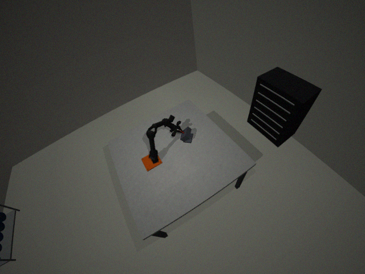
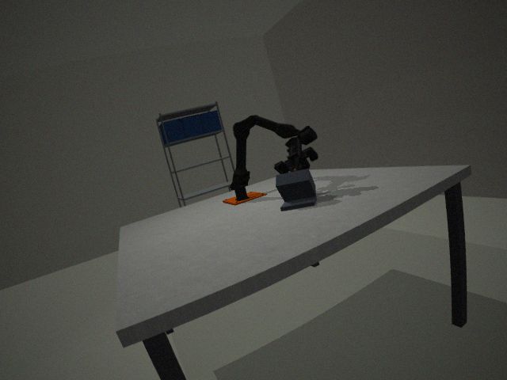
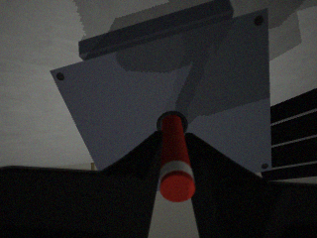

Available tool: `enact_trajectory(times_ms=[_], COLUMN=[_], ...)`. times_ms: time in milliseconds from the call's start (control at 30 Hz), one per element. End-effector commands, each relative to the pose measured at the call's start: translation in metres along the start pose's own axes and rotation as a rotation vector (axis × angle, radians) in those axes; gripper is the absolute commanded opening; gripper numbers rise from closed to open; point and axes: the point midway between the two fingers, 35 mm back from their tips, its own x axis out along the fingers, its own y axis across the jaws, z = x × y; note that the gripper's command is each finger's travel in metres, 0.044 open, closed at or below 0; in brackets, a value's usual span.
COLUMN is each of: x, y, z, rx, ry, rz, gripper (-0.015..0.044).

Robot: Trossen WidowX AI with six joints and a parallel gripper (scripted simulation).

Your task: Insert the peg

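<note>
My gripper (image 3: 172,139) (image 1: 182,132) is shut on the round red peg (image 3: 176,185), which has a pale band near its top end. The sloped blue-grey panel (image 3: 114,109) (image 1: 186,136) (image 2: 296,186) stands on the table in front of the fingers. In the wrist view the peg's far end is at the round dark-rimmed hole (image 3: 160,121) and covers most of it. The far end seems to be inside the rim; how deep it sits is hidden. The fingertips are close to the panel's face. In the exterior view the panel hides the peg's lower part.
The table (image 1: 188,182) (image 2: 212,253) carries the arm on its orange base plate (image 1: 149,165) (image 2: 232,201). A ledge (image 3: 158,31) runs along one side of the panel. A black drawer cabinet (image 1: 274,109) and a shelf rack with blue bins (image 2: 190,126) stand off the table.
</note>
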Motion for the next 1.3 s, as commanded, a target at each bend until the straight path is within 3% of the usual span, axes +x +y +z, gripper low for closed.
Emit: enact_trajectory(times_ms=[0, 433, 1000, 1267], x=[0.002, 0.002, -0.003, -0.018], y=[0.001, 0.0, 0.0, -0.002], z=[0.002, 0.001, 0.001, 0.002], rx=[-0.009, -0.001, -0.001, -0.004], ry=[-0.003, 0.0, -0.002, -0.006], rz=[0.003, 0.001, 0.002, 0.004], gripper=[0.0, 0.0, 0.044, 0.044])
